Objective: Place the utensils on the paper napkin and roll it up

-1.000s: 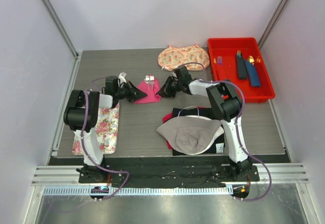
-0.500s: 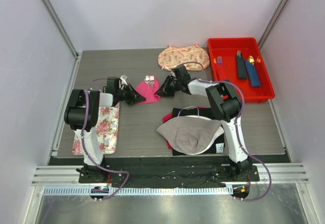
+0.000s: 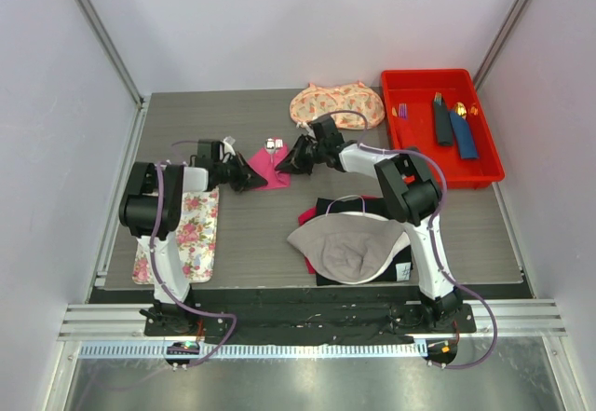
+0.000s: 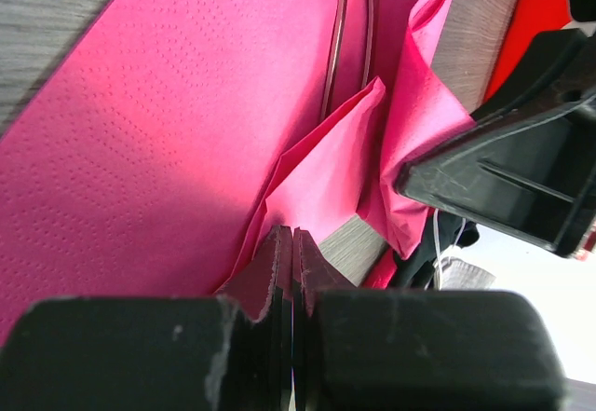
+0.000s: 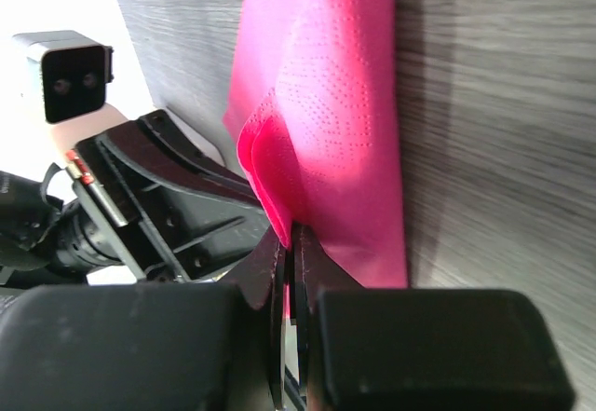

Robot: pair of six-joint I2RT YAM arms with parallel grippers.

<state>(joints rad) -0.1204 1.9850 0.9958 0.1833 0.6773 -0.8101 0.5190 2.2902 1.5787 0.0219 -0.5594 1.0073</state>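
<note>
The pink paper napkin (image 3: 271, 172) lies at the table's middle left, with its right edge lifted. Two silver utensils (image 3: 273, 143) lie on it, their heads sticking out past its far edge. In the left wrist view their thin handles (image 4: 348, 38) run along the napkin (image 4: 168, 131) beside a raised fold. My left gripper (image 3: 250, 180) (image 4: 291, 236) is shut at the middle of the napkin's near edge. My right gripper (image 3: 291, 160) (image 5: 291, 232) is shut on the napkin's (image 5: 340, 122) right edge, which curls up over it.
A red tray (image 3: 486, 171) at the back right holds navy napkin rolls and gold and purple utensils. A floral mat (image 3: 191, 234) lies under the left arm. An orange patterned cloth (image 3: 337, 105) is at the back. A grey cap (image 3: 346, 246) on dark clothes sits at the front.
The left gripper has closed fully at the napkin's near edge. The right gripper has drawn the napkin's right edge leftward, so the napkin looks narrower.
</note>
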